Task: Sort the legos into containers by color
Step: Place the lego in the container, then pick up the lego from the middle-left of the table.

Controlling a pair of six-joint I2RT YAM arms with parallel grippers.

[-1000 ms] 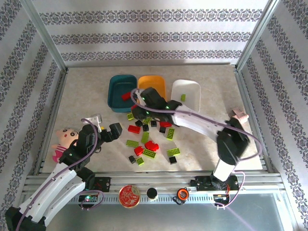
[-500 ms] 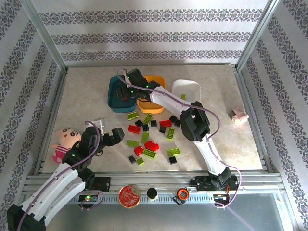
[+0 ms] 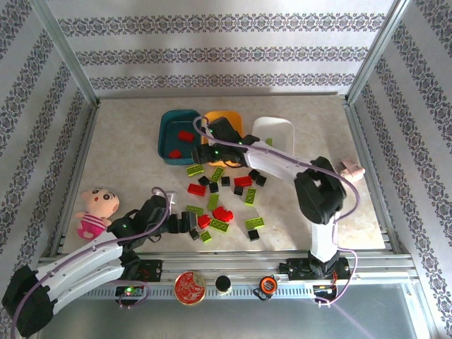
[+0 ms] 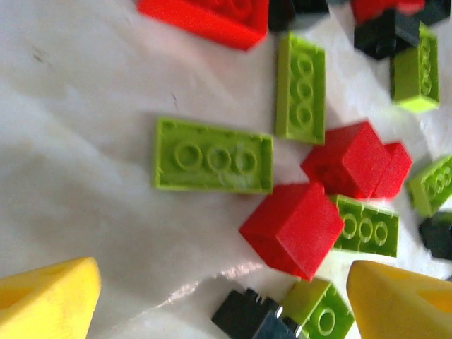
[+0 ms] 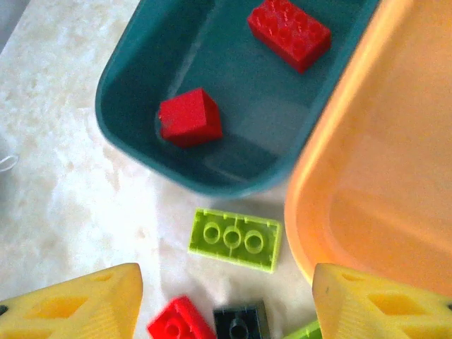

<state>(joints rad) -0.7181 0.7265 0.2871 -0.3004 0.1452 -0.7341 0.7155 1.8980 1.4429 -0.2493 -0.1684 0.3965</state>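
1. Step in hand, as judged: sorting red. The teal tray [image 5: 134, 85] holds two red bricks [image 5: 289, 34], one oblong and one square. The visible part of the orange tray [image 5: 395, 176], just beside it, is bare. The white tray [image 3: 279, 127] stands to the right of the orange one.
2. Right hand [image 5: 226, 307]: fingers spread, nothing between them. It hangs over the near rim of the teal tray, above a lime brick [image 5: 234, 239] that lies on the desk [image 3: 120, 141] just short of both trays.
3. Left hand [image 4: 222, 300]: fingers spread wide, pinching nothing, low over the unsorted pile near the front of the desk.
4. Under the left hand, a red cube [image 4: 293, 226] lies nearest the gap between the fingers. It touches a small lime plate [image 4: 364, 226] on its right. A second red piece [image 4: 349, 159] lies beyond it, a larger lime plate [image 4: 212, 155] lies to its left, and a black brick [image 4: 247, 314] sits at the near edge.
5. Progress, as judged: early. Most bricks lie loose on the desk between the arms and the trays.
6. Next move, as judged: the left hand centres on the black brick, descends and closes on its free faces. The small lime plate and the red cube sit close enough to be caught with it. The route to the trays passes the right arm, so one arm must give way.
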